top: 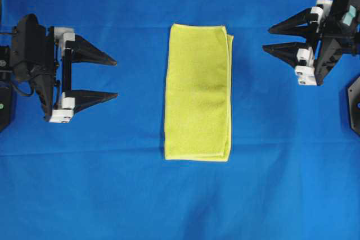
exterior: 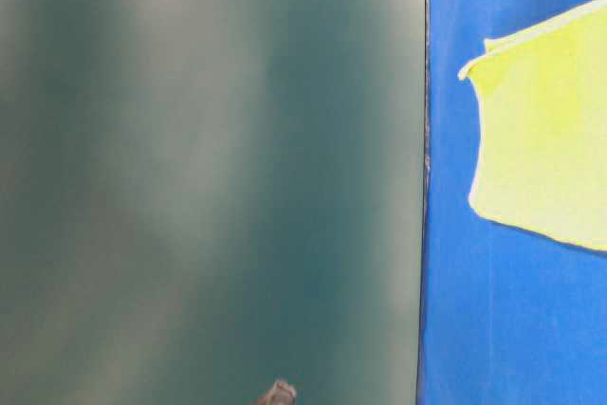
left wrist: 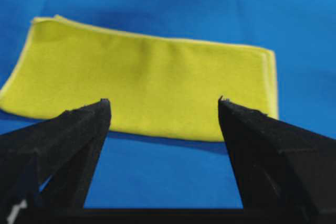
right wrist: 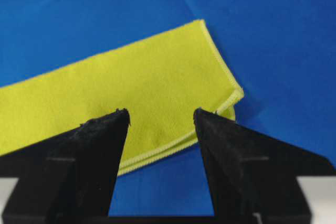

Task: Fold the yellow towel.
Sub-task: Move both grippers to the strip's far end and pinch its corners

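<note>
The yellow towel (top: 198, 92) is judged light, soft and limp, likely to sag when lifted; a corner or hemmed edge would best be pinched. It is seen as a fuzzy yellow-green rectangle, already doubled, with a paler stitched hem. It lies flat between the left tool (top: 112, 77) and the right tool (top: 268, 39), apart from both. Both tools are spread wide and nothing is held.

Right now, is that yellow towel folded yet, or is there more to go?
One fold looks done: the yellow towel lies as a doubled narrow strip on the blue cloth, its hems stacked along one edge. Nothing is in hand: the left gripper and right gripper are open, off the towel on either side. Perhaps another fold remains.
</note>
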Robot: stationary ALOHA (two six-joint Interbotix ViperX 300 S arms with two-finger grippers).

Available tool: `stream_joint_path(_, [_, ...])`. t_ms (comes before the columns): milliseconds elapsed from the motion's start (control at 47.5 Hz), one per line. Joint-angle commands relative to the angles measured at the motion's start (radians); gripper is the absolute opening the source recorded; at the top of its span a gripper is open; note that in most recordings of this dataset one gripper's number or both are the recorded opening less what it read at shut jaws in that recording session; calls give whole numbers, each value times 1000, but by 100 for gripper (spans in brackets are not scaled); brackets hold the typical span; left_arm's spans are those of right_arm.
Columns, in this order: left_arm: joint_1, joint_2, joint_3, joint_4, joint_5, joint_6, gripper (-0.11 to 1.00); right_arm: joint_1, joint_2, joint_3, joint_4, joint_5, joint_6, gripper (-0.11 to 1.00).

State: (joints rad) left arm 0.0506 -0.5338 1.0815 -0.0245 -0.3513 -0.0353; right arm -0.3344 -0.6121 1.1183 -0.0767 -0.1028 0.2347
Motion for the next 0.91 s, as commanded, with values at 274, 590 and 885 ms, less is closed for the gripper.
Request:
stream_joint_path(274, [173,258,-144,2,-43,25,78,-106,301,-187,-5,29,-6,58])
stream_joint_path(590, [278,555,-296,2,-81,25,78,-129,537,-350,-58,121,-8,58])
stream_joint_path(885, [351,747,-408,2,-110,25,78,-146,676,-383,-72,143,-8,58])
